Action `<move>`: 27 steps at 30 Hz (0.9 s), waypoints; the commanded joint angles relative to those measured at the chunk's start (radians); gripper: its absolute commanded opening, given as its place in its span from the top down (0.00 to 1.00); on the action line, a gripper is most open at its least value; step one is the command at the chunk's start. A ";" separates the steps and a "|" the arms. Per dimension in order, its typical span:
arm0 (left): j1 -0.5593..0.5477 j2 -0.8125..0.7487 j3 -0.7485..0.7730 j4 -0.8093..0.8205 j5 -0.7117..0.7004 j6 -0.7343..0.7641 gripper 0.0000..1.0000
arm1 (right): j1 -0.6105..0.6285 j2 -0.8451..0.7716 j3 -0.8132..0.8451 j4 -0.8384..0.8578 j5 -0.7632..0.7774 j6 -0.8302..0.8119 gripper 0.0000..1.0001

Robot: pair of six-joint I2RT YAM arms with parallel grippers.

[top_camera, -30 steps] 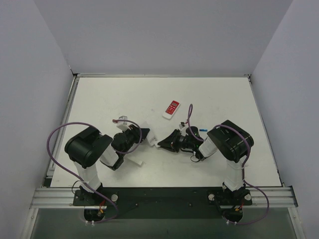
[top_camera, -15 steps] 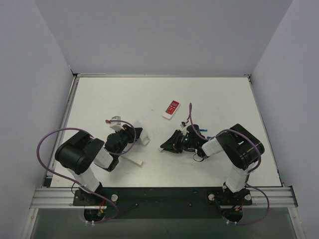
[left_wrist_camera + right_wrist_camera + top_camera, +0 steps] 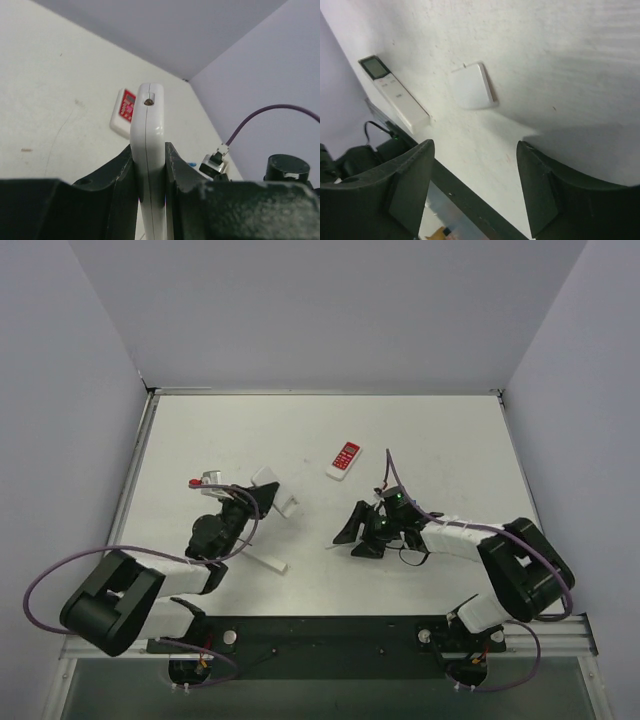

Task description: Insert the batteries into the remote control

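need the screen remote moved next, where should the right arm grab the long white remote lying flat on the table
Grip the long white remote across its narrow width, about mid-length, coming straight down from above. It lies flat on the table, so only its long side edges likely offer opposing faces.

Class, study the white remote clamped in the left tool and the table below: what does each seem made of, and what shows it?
The white remote: probably moulded plastic, smooth and slightly glossy; a seam runs along its edge and its rounded corner gleams. The table: a hard matt white board, perhaps laminate or paint; faint scuffs and specks, no shine.
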 commanded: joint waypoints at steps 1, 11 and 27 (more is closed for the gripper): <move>0.009 -0.226 0.025 -0.144 0.019 -0.026 1.00 | -0.011 -0.185 0.015 -0.371 0.175 -0.175 0.32; 0.026 -0.585 0.087 -0.651 0.153 -0.129 1.00 | -0.031 -0.596 0.210 -0.784 0.740 -0.476 0.00; 0.055 -0.791 0.039 -0.777 0.347 -0.147 1.00 | -0.254 -0.379 0.338 -0.929 0.738 -0.346 0.28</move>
